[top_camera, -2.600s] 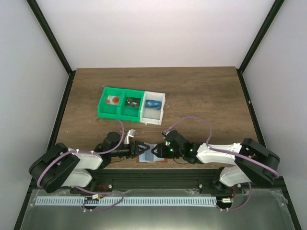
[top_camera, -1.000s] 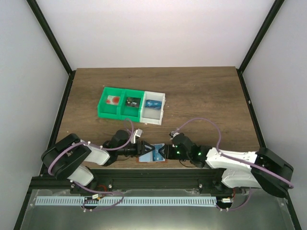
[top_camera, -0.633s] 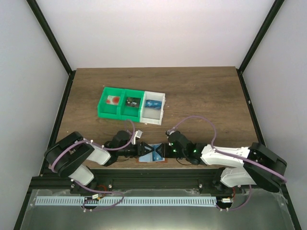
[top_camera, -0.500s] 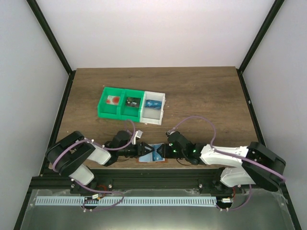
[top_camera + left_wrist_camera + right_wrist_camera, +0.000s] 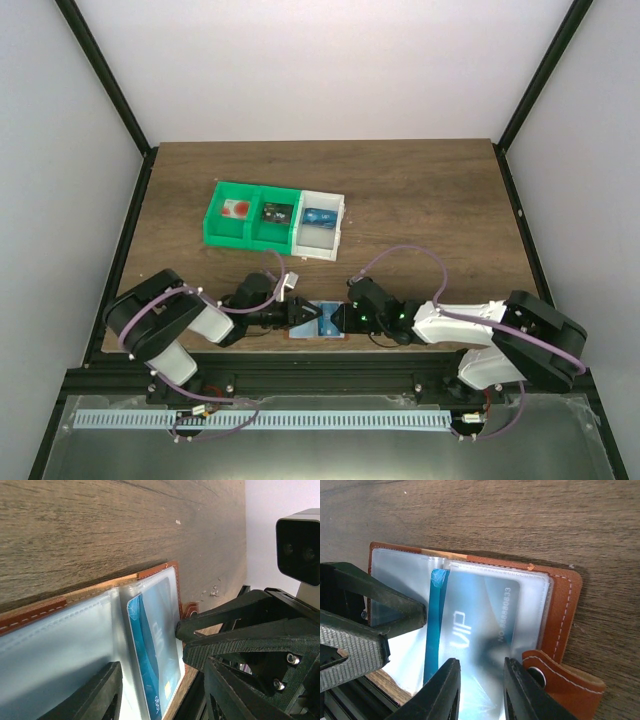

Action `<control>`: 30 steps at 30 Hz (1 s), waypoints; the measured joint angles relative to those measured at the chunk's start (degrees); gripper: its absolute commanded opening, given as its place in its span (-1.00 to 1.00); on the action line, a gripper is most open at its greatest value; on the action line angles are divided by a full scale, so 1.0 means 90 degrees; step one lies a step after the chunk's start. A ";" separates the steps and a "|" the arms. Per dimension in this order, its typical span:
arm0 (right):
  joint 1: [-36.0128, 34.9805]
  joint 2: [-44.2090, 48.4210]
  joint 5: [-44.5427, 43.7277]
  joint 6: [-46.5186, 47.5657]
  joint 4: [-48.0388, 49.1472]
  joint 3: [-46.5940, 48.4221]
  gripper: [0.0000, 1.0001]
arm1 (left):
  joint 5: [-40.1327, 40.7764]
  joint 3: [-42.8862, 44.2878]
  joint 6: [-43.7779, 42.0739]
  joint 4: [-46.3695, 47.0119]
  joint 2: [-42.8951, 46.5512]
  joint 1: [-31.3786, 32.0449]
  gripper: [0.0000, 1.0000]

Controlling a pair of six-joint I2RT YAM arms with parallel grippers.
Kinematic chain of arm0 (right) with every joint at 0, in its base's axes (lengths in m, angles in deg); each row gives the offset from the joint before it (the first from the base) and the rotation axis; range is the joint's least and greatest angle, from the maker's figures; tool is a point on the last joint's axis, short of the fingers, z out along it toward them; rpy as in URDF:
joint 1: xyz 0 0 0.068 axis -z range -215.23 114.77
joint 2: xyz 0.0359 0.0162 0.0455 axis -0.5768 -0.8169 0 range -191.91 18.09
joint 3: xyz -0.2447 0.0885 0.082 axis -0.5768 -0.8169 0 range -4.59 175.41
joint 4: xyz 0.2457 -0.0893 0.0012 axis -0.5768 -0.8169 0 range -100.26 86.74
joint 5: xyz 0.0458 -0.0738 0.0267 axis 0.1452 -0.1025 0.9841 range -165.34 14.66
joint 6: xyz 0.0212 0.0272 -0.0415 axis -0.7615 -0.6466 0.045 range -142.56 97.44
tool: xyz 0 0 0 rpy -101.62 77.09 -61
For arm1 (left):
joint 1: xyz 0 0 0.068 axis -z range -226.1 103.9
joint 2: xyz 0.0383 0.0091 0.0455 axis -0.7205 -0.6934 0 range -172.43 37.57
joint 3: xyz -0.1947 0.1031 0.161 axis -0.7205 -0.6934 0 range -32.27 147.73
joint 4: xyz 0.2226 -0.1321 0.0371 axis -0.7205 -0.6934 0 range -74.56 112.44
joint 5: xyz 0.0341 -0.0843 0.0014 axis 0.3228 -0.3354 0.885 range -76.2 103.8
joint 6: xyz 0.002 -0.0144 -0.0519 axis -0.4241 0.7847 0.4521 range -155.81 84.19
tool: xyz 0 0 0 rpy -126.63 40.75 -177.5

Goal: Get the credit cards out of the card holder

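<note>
The card holder (image 5: 320,327) lies open near the table's front edge, between both grippers. Its orange-brown rim (image 5: 561,611) frames clear pockets, and its snap tab (image 5: 565,677) sticks out at the right side. A blue credit card (image 5: 470,622) marked VIP sits inside the right pocket, with a blue edge (image 5: 435,625) standing up at the pocket's mouth. My right gripper (image 5: 481,690) hovers open over this pocket, its tips (image 5: 181,628) at the holder's edge. My left gripper (image 5: 160,696) is open over the card (image 5: 152,652). One left finger (image 5: 100,695) rests on the left pocket.
A green bin (image 5: 250,237) and an adjoining white bin (image 5: 318,243) stand further back on the wooden table (image 5: 430,200); they hold small items. The table's front edge and the arms' base rail lie just in front of the holder. Black frame posts border both sides.
Both grippers have come down and moved a little to the right, and both pairs of jaws have narrowed a little. The holder has stayed put.
</note>
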 measured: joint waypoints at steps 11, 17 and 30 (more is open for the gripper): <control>0.0000 0.0002 0.0012 -0.0049 0.0359 -0.0180 -0.53 | -0.0010 0.0007 0.0010 0.0138 -0.0148 0.0000 -0.13; 0.0000 0.0002 0.0039 -0.0092 0.0554 -0.0277 -0.54 | 0.0066 0.0049 -0.0005 -0.0136 0.0024 0.0017 -0.15; 0.0000 0.0046 0.0039 -0.0102 0.0799 -0.0425 -0.54 | 0.0134 0.0090 0.0027 -0.0294 0.0039 0.0085 -0.34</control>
